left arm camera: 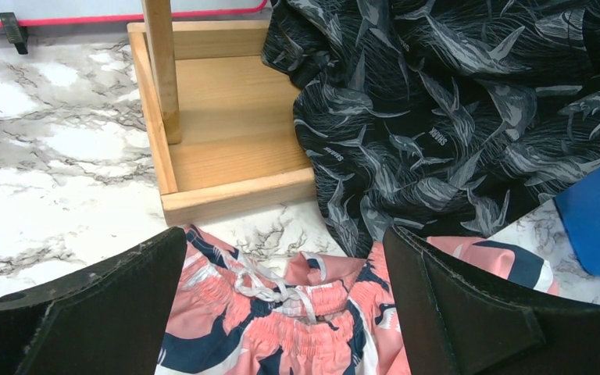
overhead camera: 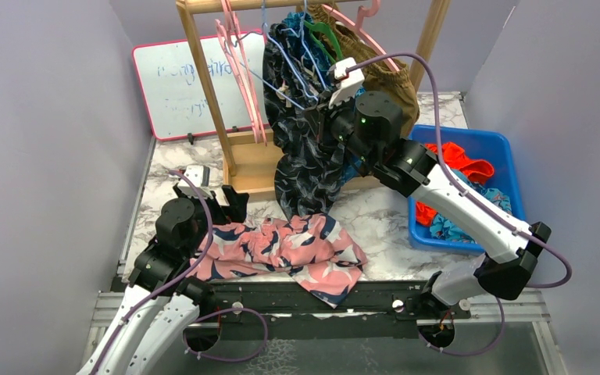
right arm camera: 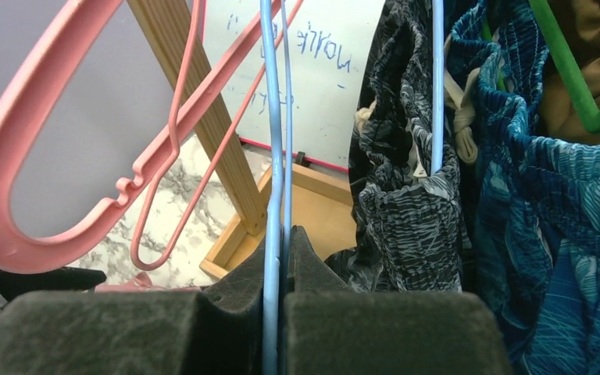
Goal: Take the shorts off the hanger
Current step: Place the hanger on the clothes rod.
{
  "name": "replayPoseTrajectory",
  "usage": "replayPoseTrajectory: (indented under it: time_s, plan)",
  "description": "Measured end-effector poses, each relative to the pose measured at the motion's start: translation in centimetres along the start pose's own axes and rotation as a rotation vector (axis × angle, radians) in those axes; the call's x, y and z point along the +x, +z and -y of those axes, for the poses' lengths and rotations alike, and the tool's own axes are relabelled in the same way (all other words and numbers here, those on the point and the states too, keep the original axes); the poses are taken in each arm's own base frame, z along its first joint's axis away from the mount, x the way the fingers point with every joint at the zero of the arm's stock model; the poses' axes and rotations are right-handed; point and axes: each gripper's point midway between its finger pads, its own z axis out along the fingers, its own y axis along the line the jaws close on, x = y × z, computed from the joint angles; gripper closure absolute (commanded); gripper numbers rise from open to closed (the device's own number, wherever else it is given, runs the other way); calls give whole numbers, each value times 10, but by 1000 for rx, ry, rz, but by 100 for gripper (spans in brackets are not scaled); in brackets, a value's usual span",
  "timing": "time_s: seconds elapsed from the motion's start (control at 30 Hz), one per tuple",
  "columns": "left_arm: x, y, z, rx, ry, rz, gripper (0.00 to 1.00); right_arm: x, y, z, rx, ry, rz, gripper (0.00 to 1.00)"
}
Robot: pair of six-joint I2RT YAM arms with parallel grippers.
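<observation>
Right gripper [right arm camera: 280, 258] tight on the blue hanger [right arm camera: 273, 117], black shorts [right arm camera: 406, 219] just beside, perhaps touching; left gripper [left arm camera: 281, 242] open above pink shorts [left arm camera: 281, 328].

the rack [overhead camera: 254, 160] stands at the back middle of the counter [overhead camera: 391, 223], the whiteboard [overhead camera: 176, 86] behind it to the left, the bin [overhead camera: 476, 139] to its right with a heap of shorts [overhead camera: 457, 160] in it. the hanging shorts [overhead camera: 305, 156] drape from the rail down over the rack's base. the flat shorts [overhead camera: 289, 250] lie before them near the front edge, the left pincer [overhead camera: 212, 203] over their left end, jaws apart. the right pincer [right arm camera: 280, 250] is up by the rail, clamped on a wire hanger [right arm camera: 275, 117].
</observation>
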Motion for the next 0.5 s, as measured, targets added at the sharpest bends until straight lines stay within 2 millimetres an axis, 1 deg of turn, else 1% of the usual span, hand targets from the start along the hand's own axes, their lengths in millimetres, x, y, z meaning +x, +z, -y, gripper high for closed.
replayPoseTrajectory:
  time_s: [0.07,0.27,0.4,0.5]
  plan:
    - [0,0,0,0,0,0,1,2,-1,0,-3,-2,-9,81]
    - [0,0,0,0,1,0,1,9,-6,-2,-23,-14,-40,55]
    - [0,0,0,0,1,0,1,18,-14,-4,-52,-18,-57,44]
    - [0,0,0,0,1,0,1,29,-25,-4,-68,-11,-73,30]
